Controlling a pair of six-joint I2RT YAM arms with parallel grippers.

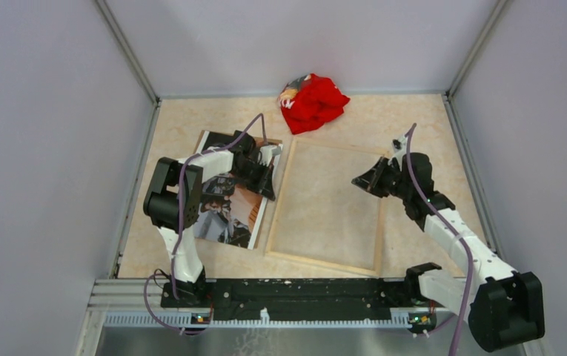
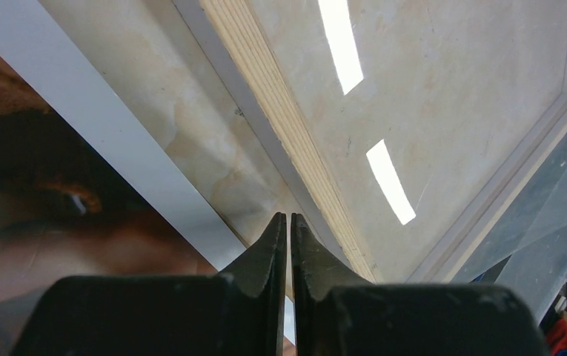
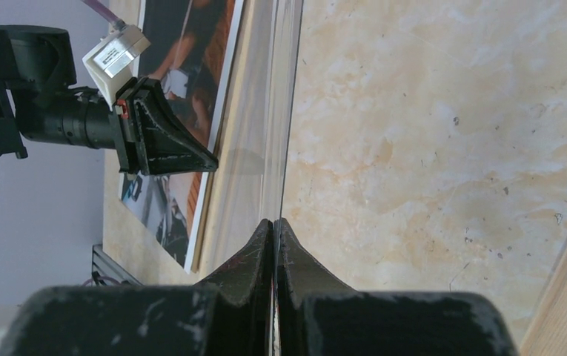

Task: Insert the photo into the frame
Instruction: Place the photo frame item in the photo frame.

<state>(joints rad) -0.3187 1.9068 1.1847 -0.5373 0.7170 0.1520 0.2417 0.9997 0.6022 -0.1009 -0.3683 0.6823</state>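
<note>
The photo (image 1: 224, 211) lies face up on the left of the table, dark with orange-brown patches and a white border (image 2: 110, 133). Beside it on the right lies the frame (image 1: 323, 261), pale wood edges (image 2: 287, 126) upward. My left gripper (image 1: 270, 176) hovers over the photo's right edge; its jaws (image 2: 289, 216) stand a thin slit apart, nothing between them. My right gripper (image 1: 357, 181) is over the frame's right half, shut (image 3: 274, 221) on the edge of the clear pane (image 3: 276, 111), which is raised off the frame on that side.
A crumpled red cloth (image 1: 312, 102) lies at the back of the table. Grey walls close in the left, right and far sides. A black rail (image 1: 295, 289) with both arm bases runs along the near edge.
</note>
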